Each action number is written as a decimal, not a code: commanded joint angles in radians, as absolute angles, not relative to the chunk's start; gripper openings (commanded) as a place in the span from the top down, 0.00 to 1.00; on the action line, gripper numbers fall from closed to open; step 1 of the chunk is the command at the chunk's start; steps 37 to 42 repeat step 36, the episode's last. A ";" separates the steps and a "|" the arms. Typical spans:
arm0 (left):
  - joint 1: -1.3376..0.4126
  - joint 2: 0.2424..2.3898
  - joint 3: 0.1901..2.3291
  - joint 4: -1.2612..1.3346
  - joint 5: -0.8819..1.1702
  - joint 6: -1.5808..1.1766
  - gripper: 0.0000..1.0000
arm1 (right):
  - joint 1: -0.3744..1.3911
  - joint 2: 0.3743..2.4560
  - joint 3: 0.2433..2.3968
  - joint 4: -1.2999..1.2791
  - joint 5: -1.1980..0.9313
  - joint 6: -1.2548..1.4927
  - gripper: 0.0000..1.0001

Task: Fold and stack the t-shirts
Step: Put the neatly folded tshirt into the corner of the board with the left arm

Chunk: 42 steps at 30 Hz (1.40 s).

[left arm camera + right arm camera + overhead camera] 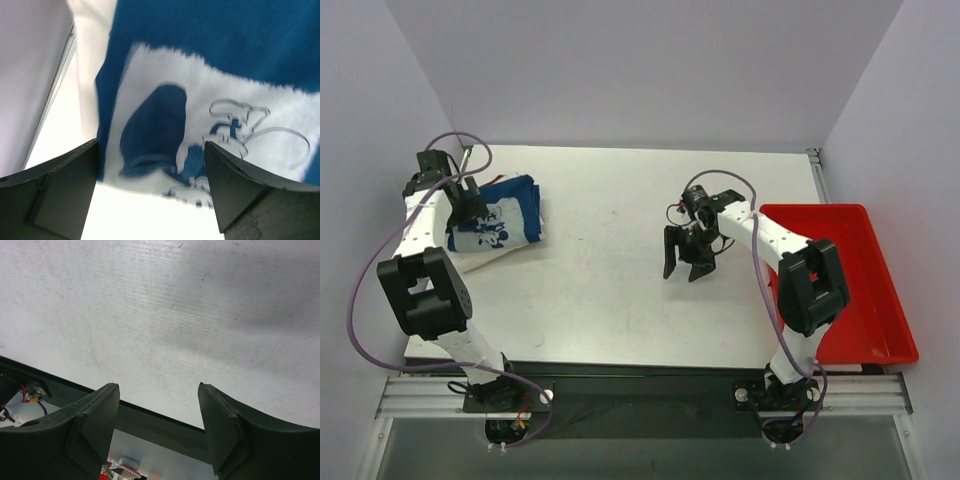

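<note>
Left gripper (pixel 470 208): spread, empty, above folded teal-blue cloth t-shirt with white print (pixel 512 212); placing looks finished.
Right gripper (pixel 685 262): spread, empty, over white table (pixel 610 190), keeping clear.

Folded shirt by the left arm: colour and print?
Teal-blue shirt with a white printed graphic; left wrist view shows it best.

Stack sits at the far-left of the worktop (pixel 620 300): upper t-shirt (pixel 515 205) lies on lower t-shirt (pixel 470 262), which sticks out from under it at the near-left edge. Left fingers (pixel 472 208) are over the stack's left part, above the upper t-shirt. Tray (pixel 860 290) is at the worktop's right edge. Right fingers (pixel 672 255) are over bare worktop between stack and tray, nearer the tray, touching neither.
</note>
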<state>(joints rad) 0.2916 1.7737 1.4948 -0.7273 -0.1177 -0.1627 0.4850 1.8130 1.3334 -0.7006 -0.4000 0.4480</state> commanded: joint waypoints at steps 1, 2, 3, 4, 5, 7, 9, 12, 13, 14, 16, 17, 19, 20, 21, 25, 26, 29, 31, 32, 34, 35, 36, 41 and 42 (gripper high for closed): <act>0.299 1.616 1.459 -0.724 -0.152 -0.262 0.07 | 0.482 1.710 1.378 -0.747 -0.338 0.459 0.35; 0.299 1.553 1.441 -0.715 -0.155 -0.274 0.07 | 0.482 1.691 1.379 -0.746 -0.324 0.459 0.35; 0.295 1.521 1.416 -0.694 -0.158 -0.288 0.07 | 0.482 1.680 1.378 -0.746 -0.313 0.454 0.35; 0.285 1.485 1.369 -0.683 -0.160 -0.316 0.07 | 0.482 1.671 1.378 -0.746 -0.286 0.451 0.35; 0.278 1.421 1.339 -0.674 -0.163 -0.327 0.07 | 0.482 1.654 1.373 -0.746 -0.272 0.449 0.35; 0.220 1.366 1.298 -0.672 -0.214 -0.342 0.05 | 0.482 1.637 1.364 -0.742 -0.244 0.446 0.35; 0.155 1.295 1.246 -0.695 -0.257 -0.351 0.04 | 0.480 1.612 1.351 -0.730 -0.209 0.446 0.35; 0.014 1.211 1.169 -0.722 -0.310 -0.397 0.04 | 0.482 1.576 1.318 -0.706 -0.175 0.456 0.35; -0.032 1.191 1.149 -0.724 -0.319 -0.432 0.04 | 0.480 1.565 1.296 -0.698 -0.167 0.465 0.35; -0.075 1.157 1.134 -0.727 -0.325 -0.449 0.03 | 0.480 1.543 1.286 -0.689 -0.155 0.468 0.35; -0.191 1.131 1.085 -0.727 -0.337 -0.492 0.03 | 0.480 1.520 1.263 -0.666 -0.120 0.480 0.35; -0.227 1.121 1.074 -0.729 -0.342 -0.506 0.03 | 0.480 1.497 1.243 -0.658 -0.109 0.491 0.35; -0.340 1.118 1.062 -0.749 -0.374 -0.558 0.03 | 0.482 1.474 1.224 -0.640 -0.072 0.502 0.35; -0.374 1.115 1.058 -0.753 -0.389 -0.575 0.03 | 0.482 1.454 1.207 -0.635 -0.060 0.512 0.35; -0.441 1.114 1.055 -0.750 -0.397 -0.586 0.03 | 0.482 1.444 1.200 -0.629 -0.043 0.517 0.35; -0.560 1.137 1.078 -0.756 -0.440 -0.603 0.03 | 0.480 1.394 1.157 -0.621 0.032 0.540 0.35; -0.571 1.143 1.083 -0.750 -0.440 -0.603 0.03 | 0.479 1.373 1.148 -0.620 0.047 0.548 0.35; -0.607 1.144 1.089 -0.715 -0.436 -0.603 0.03 | 0.479 1.326 1.109 -0.621 0.107 0.580 0.35; -0.623 1.144 1.092 -0.704 -0.439 -0.603 0.03 | 0.477 1.298 1.079 -0.620 0.129 0.594 0.35; -0.627 1.146 1.092 -0.698 -0.440 -0.601 0.03 | 0.479 1.269 1.069 -0.623 0.146 0.595 0.35; -0.630 1.150 1.094 -0.696 -0.440 -0.597 0.03 | 0.479 1.237 1.042 -0.621 0.163 0.607 0.35; -0.635 1.152 1.097 -0.693 -0.443 -0.594 0.03 | 0.479 1.204 1.032 -0.621 0.187 0.612 0.35; -0.635 1.152 1.100 -0.693 -0.446 -0.591 0.03 | 0.479 1.186 1.025 -0.623 0.201 0.615 0.35; -0.635 1.152 1.100 -0.693 -0.446 -0.591 0.03 | 0.479 1.186 1.025 -0.623 0.201 0.615 0.35; -0.635 1.152 1.100 -0.693 -0.446 -0.591 0.03 | 0.479 1.186 1.025 -0.623 0.201 0.615 0.35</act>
